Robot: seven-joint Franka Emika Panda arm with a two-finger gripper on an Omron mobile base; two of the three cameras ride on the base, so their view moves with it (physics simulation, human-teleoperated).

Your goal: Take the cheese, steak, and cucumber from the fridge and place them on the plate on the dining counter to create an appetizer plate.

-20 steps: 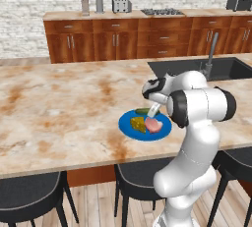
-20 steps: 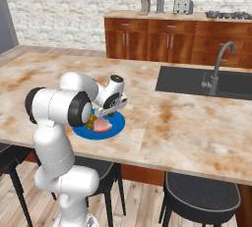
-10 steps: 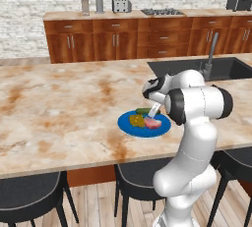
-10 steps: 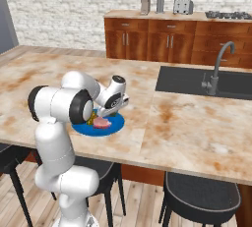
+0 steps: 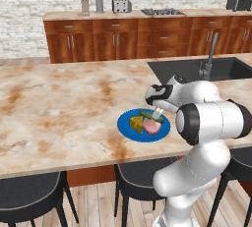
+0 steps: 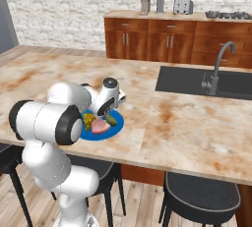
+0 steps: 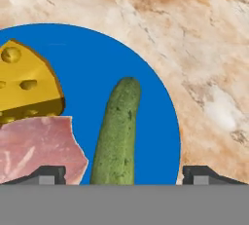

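Plate: bright blue, lying flat on the beige marbled dining counter, near the counter's front edge, directly in front of the robot; also showing at and
Cheese: yellow wedge with holes, sitting on the plate; its lower edge is meeting the steak in the hand view; also at and
Steak: pinkish slab lying on the plate, just beside the cucumber, apart from it by a thin strip of blue; also at and
Cucumber: dark green oblong lying on the plate, on the side toward the plate's rim, running lengthwise between the two fingertips in the hand view; also at and
Gripper: hanging low over the plate, pointing down at the cucumber; seen at and
Jaws: standing spread wide, one tip over the steak, the other past the plate's rim over bare stone; nothing is being pinched, cucumber lying free between them
Sink: dark basin with a grey faucet, inset in the same counter, well apart from the plate
Stools: black seats tucked under the counter's front edge
Back counter: wood cabinets carrying a toaster and a cooktop
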